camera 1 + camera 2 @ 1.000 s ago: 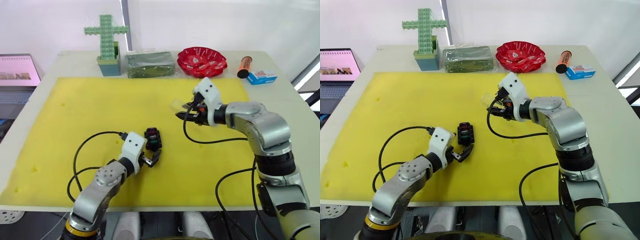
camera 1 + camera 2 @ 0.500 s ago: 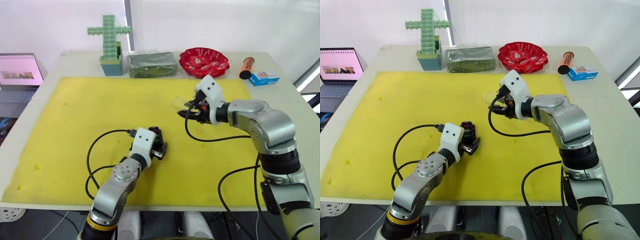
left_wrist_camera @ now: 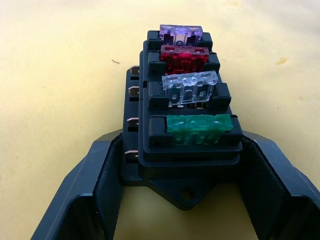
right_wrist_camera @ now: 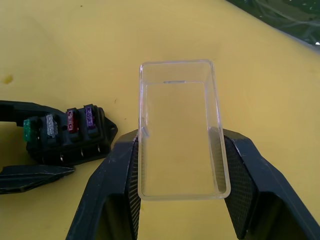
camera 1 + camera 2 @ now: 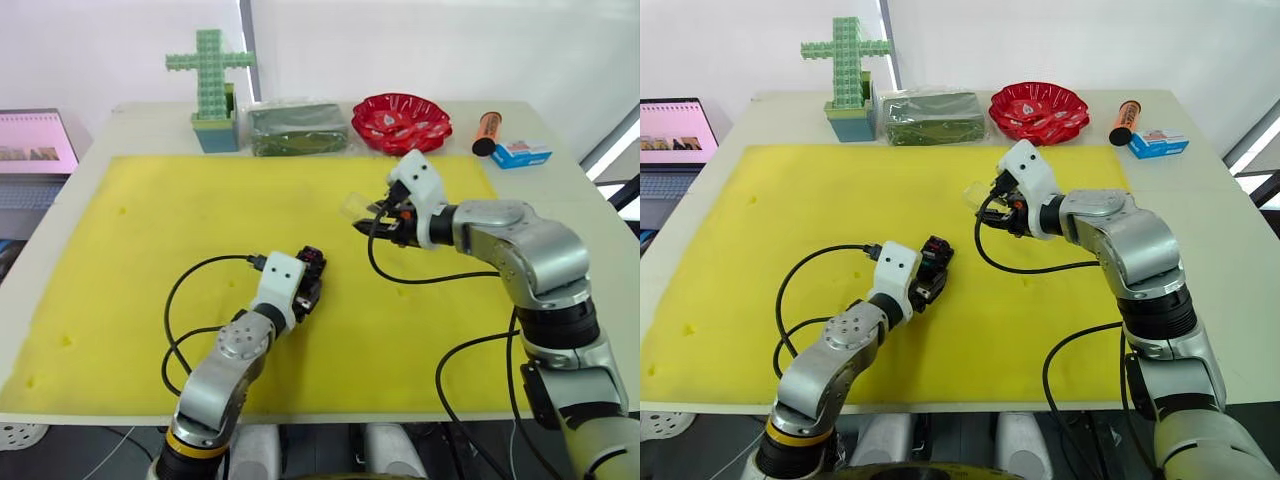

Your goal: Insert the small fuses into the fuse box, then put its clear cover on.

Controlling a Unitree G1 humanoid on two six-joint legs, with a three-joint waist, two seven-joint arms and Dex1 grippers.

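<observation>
The black fuse box (image 3: 150,150) lies on the yellow mat (image 5: 180,220) near its middle. Four small fuses sit in its slots: purple (image 3: 181,34), red (image 3: 184,52), clear grey (image 3: 190,87) and green (image 3: 199,129). My left gripper (image 5: 308,287) has its two fingers pressed against the box's sides, one on each. To the right and farther back, my right gripper (image 5: 372,222) hovers over the mat, shut on the clear cover (image 4: 180,135), which it holds by its long sides. The right wrist view also shows the fuse box (image 4: 75,147) to the left of the cover.
Along the table's back edge stand a green block cross (image 5: 210,70), a dark green packet (image 5: 298,128), a red bowl (image 5: 403,120), an orange tube (image 5: 487,132) and a blue box (image 5: 522,153). A laptop (image 5: 35,140) is at the far left.
My left gripper has moved forward from beside the fuse box until its fingers came around the box. The right gripper has stayed where it was, holding the cover.
</observation>
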